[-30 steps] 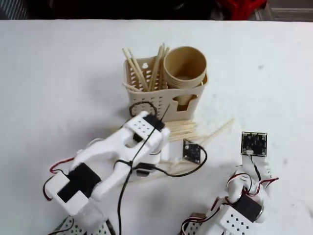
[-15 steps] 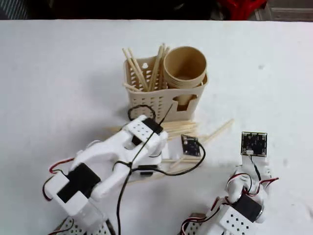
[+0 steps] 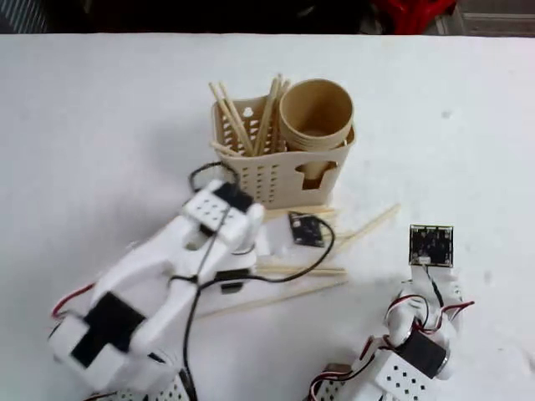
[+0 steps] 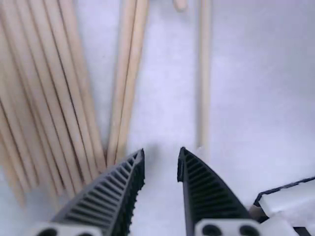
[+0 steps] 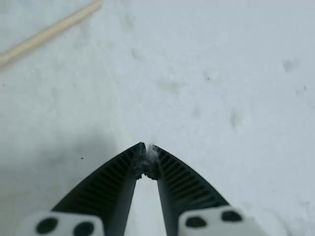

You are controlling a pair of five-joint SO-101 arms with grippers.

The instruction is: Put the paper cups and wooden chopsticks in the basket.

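Note:
The beige slotted basket (image 3: 269,171) stands at the table's middle back. It holds a paper cup (image 3: 316,113) and several wooden chopsticks (image 3: 242,117). More chopsticks (image 3: 301,271) lie loose on the table in front of it. The left arm (image 3: 205,242) hangs over them. In the left wrist view my left gripper (image 4: 161,156) is open by a narrow gap, with nothing between its fingers, just above the table beside a bundle of chopsticks (image 4: 49,98) and a pair (image 4: 128,73). My right gripper (image 5: 146,148) is shut and empty over bare table, with one chopstick (image 5: 49,32) farther off.
The right arm (image 3: 418,342) sits near the front right edge. One long chopstick (image 3: 368,225) lies slanted between the two arms. Open white table lies to the left and right of the basket.
The left arm has swung toward the basket and to the left in the high view. The loose chopsticks in front of the basket now show more. The right arm has stayed put.

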